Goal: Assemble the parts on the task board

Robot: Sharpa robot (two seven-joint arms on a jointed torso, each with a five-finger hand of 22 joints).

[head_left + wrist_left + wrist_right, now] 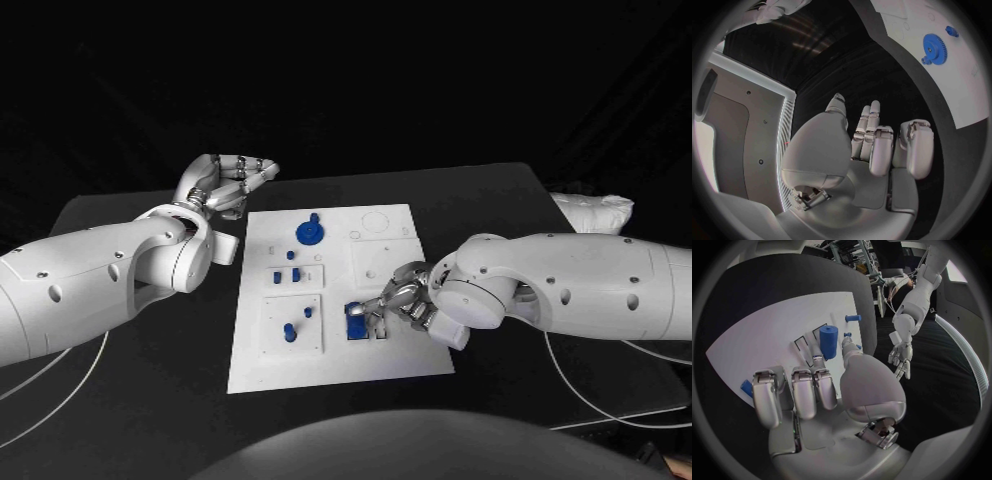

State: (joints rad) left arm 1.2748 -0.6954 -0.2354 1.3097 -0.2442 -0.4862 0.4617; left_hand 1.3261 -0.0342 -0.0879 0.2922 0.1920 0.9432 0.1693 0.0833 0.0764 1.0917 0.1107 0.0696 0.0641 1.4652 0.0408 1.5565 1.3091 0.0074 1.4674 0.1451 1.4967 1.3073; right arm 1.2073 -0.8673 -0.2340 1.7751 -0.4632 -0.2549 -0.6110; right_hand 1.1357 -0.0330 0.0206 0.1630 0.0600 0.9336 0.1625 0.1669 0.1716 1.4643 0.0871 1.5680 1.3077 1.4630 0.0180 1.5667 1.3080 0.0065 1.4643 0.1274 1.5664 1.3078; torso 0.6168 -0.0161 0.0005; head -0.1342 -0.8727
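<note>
Right hand (408, 300) fingers curled over task board (389, 365) | left hand (228, 185) fingers curled, empty

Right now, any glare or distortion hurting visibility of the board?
Head view: white board evenly lit, blue gear crisp, black surroundings swallow detail. Left wrist view: fisheye bends the board edge. Right wrist view: same bending; right robot hand blocks part of the board.

My left hand (228, 184) is hovering far left, fingers loosely curled, empty — my right hand (402, 299) is reaching in, fingers bent downward.
</note>
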